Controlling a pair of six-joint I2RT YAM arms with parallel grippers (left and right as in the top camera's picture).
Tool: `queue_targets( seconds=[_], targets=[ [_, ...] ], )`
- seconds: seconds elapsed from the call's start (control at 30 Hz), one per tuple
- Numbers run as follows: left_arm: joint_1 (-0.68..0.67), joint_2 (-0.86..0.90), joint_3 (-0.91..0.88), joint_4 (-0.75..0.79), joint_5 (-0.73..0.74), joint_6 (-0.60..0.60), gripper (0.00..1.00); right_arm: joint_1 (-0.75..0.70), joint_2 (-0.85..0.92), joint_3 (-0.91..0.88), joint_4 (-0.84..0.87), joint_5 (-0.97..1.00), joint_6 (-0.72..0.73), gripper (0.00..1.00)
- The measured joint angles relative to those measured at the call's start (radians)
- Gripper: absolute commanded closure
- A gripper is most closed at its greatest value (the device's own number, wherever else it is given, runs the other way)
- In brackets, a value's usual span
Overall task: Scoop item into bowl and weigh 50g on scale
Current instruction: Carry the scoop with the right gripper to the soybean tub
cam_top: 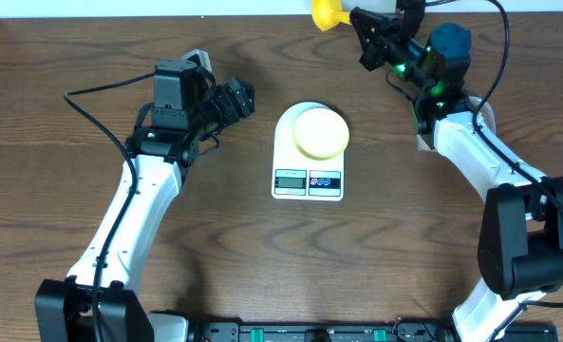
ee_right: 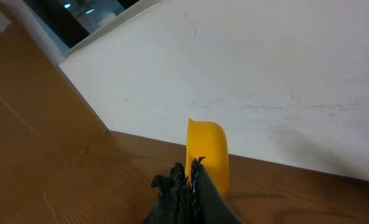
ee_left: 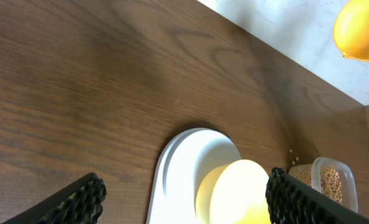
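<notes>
Your right gripper [cam_top: 366,40] is clenched on the yellow scoop [cam_top: 327,13] at the far edge of the table [cam_top: 72,57]. Your left gripper [cam_top: 241,103] hangs released beside the scale [cam_top: 308,182], which carries the pale-yellow bowl [cam_top: 320,131]. The beans [ee_left: 329,180] lie in the clear container [ee_left: 352,186].

The right hand [ee_right: 189,168] pinches a yellow scoop [ee_right: 208,148] above the table [ee_right: 66,199], white wall [ee_right: 265,81] behind.

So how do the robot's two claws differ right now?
The left gripper has its jaws wide open and holds nothing; the right gripper is shut on the yellow scoop. The left one sits beside the scale, pointing toward the pale-yellow bowl on it; the right one is off at the far edge of the table. Both have black, textured fingers.
</notes>
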Motion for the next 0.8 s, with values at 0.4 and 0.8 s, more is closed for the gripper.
queue_targets(
  seconds=[0.4,0.8],
  targets=[
    [0.0,0.0,0.0,0.0,0.0,0.0,0.16,0.0,0.0,0.0,-0.001,0.02,0.0,0.99],
    [0.0,0.0,0.0,0.0,0.0,0.0,0.15,0.0,0.0,0.0,-0.013,0.041,0.0,0.99]
  ],
)
